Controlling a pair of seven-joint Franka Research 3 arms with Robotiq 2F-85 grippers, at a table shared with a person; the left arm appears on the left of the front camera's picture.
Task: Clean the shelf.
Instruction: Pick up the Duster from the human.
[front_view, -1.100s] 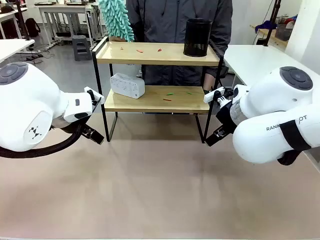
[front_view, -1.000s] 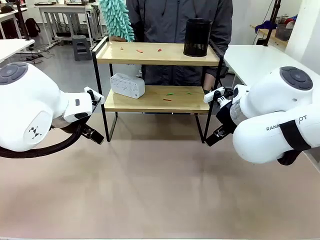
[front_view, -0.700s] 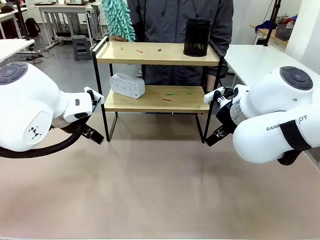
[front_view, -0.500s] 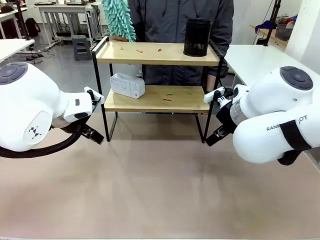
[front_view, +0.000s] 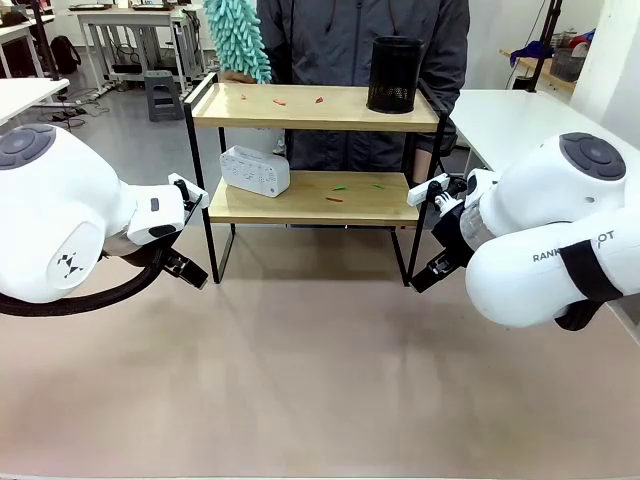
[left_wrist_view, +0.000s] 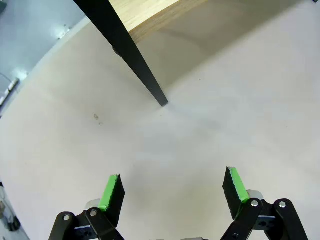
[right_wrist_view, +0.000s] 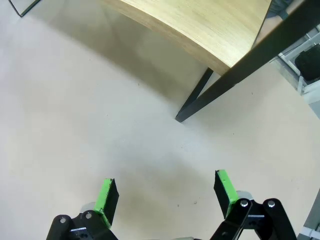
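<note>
The shelf (front_view: 300, 107) stands at the table's far middle, two light wooden boards in a black frame. Small red and green scraps lie on both boards. A black mesh cup (front_view: 393, 74) stands on the top board at the right, and a white device (front_view: 255, 170) lies on the lower board at the left. A person behind the shelf holds a teal duster (front_view: 236, 36) over the top board's left end. My left gripper (left_wrist_view: 173, 189) hangs open over bare table near a shelf leg (left_wrist_view: 137, 60). My right gripper (right_wrist_view: 166, 191) is open too, close to another shelf leg (right_wrist_view: 220, 82).
My left arm (front_view: 70, 225) sits left of the shelf and my right arm (front_view: 545, 235) right of it, both low over the beige table (front_view: 320, 380). White tables stand at either side, with lab furniture farther off.
The person's duster has shifted slightly to the right above the top board. Both arms and grippers have stayed still.
</note>
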